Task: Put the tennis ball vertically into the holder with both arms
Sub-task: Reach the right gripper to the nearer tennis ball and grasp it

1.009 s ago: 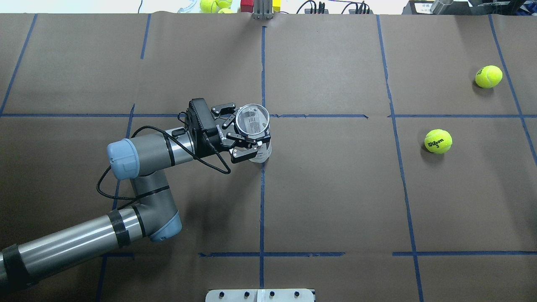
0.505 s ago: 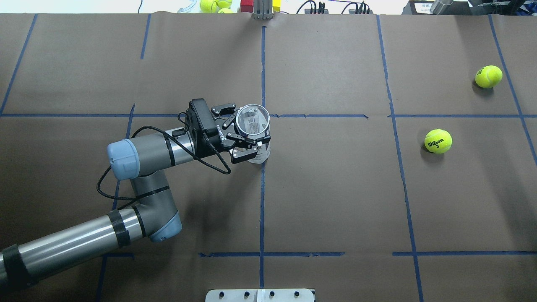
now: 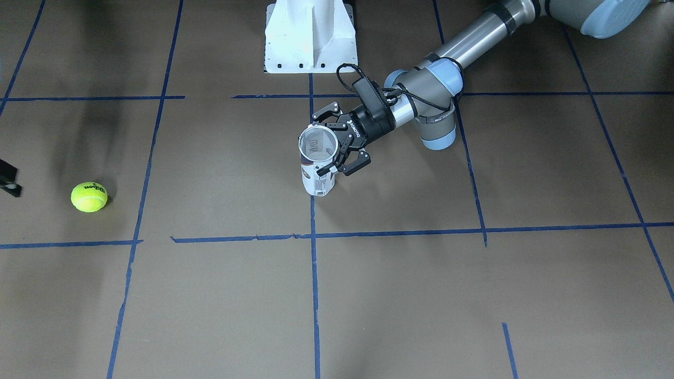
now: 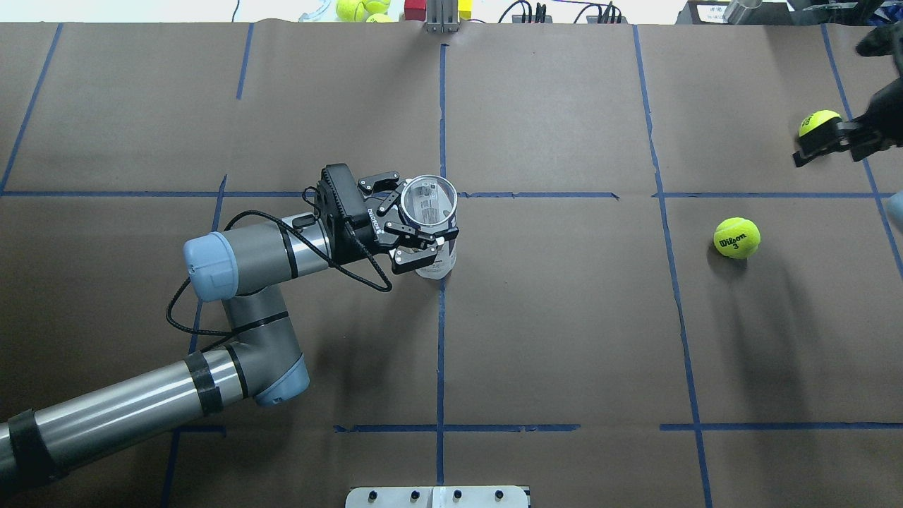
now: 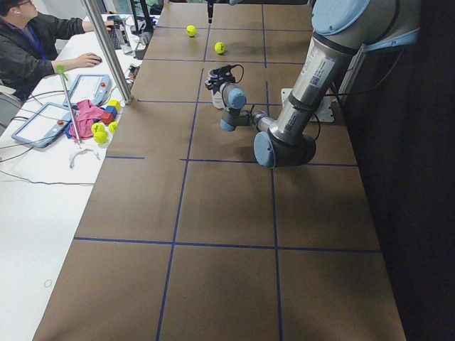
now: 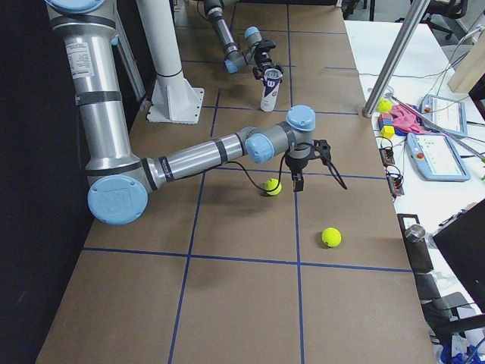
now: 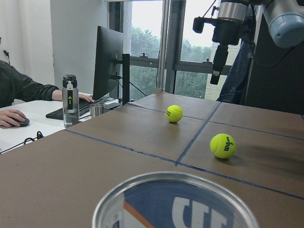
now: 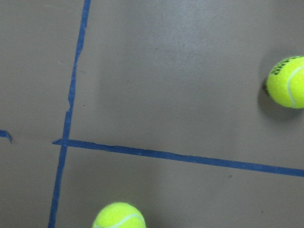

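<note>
Clamping the upright holder [image 3: 317, 181] is the half-closed left gripper [image 4: 415, 224]

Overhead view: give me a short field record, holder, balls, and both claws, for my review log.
holder: upright, mouth up, empty
left claw: shut on the holder near its rim
right claw: open, empty, above the table
far ball: on the table, partly hidden overhead
Wilson ball: on the table, untouched
stage: no ball picked up yet
</note>
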{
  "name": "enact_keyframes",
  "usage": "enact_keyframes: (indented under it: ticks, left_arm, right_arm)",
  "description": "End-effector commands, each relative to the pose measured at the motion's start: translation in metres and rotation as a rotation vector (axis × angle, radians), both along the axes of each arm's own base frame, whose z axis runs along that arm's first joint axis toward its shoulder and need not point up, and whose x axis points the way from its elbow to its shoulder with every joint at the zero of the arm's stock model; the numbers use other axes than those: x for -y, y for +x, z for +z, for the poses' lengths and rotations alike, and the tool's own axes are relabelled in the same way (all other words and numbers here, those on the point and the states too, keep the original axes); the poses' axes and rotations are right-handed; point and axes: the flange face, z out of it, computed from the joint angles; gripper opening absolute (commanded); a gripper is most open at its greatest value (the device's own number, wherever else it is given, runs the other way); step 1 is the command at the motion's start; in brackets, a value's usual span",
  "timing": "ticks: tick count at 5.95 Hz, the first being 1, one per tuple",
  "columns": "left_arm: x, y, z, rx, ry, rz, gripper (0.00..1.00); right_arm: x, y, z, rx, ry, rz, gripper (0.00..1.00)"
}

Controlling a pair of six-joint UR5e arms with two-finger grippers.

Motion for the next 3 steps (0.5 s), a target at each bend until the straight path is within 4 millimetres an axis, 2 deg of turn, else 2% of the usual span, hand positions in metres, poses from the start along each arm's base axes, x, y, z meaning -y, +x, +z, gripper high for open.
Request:
enact_keyframes:
  ticks: [1,3]
  left_arm:
    - [0.0,0.0,-0.002,-0.002,0.001,0.0,0.84]
    - [0.0,0.0,-0.003,-0.003,0.001,0.0,0.84]
  right_arm:
    - [-0.021,-0.058,0.004,-0.02,0.019,0.005,1.0]
    - [-0.05,-0.078,0.032,-0.016,0.052,-0.006,1.0]
